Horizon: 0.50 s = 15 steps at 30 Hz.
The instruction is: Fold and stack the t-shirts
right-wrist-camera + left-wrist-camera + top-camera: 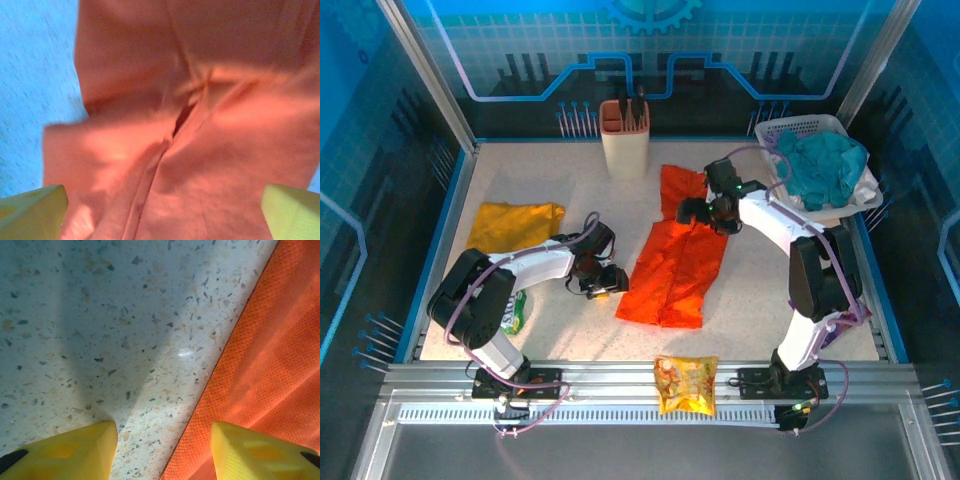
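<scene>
1. The mustard yellow cotton t-shirt point(515, 225) lies in a flat, neat rectangle at the far left of the speckled white table point(750, 290), well apart from the other shirt; judging by that, it is already folded.
2. The left jaws stand about half open and hold nothing; in the left wrist view one yellow fingertip point(70, 452) is over bare table and the other over the shirt's edge; closing here could catch only the top layer, or miss the hem and scrape the table.
3. The bright orange cotton t-shirt point(672, 265) lies mid-table as a long strip, its sides apparently turned in to a central seam point(182, 117).
4. The right jaws are spread wide and empty, above the orange shirt's far part near that seam; a grab there may gather several layers and bunch them; if the two arms pull unevenly, the fold could skew or fall open.
5. The white plastic basket point(772, 132) with a teal-green cloth point(825, 165) sits just beside the right arm point(815, 270); a wide swing could knock it.
</scene>
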Available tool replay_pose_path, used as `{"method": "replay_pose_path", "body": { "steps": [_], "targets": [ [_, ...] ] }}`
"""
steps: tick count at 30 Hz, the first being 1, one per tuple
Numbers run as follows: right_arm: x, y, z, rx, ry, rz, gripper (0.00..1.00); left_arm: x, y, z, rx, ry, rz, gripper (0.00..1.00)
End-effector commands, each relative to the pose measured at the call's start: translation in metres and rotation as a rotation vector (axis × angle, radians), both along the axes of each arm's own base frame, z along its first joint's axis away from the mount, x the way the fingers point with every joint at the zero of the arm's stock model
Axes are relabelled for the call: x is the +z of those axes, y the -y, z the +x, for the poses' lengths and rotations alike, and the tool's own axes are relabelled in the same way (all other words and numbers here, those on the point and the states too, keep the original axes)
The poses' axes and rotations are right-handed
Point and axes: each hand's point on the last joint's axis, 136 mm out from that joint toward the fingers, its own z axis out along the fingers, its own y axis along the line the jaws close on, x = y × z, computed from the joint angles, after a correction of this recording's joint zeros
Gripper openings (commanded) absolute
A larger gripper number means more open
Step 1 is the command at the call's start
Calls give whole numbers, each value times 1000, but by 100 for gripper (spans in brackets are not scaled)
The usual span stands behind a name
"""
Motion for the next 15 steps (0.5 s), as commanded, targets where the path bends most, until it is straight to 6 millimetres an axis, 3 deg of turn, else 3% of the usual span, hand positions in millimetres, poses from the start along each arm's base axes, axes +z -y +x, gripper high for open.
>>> {"method": "replay_pose_path", "body": {
  "steps": [1,8,15],
  "targets": [
    [-6,-14,4,24,1,-2,100,-12,17,-11,-22,-55,-35,53],
    [-49,-23,17,64,-91,-186,100,-15,30,-19,-37,-55,-40,53],
    [-71,-29,40,50,-109,-225,100,-22,34,-26,-27,-71,-42,53]
  ]
}}
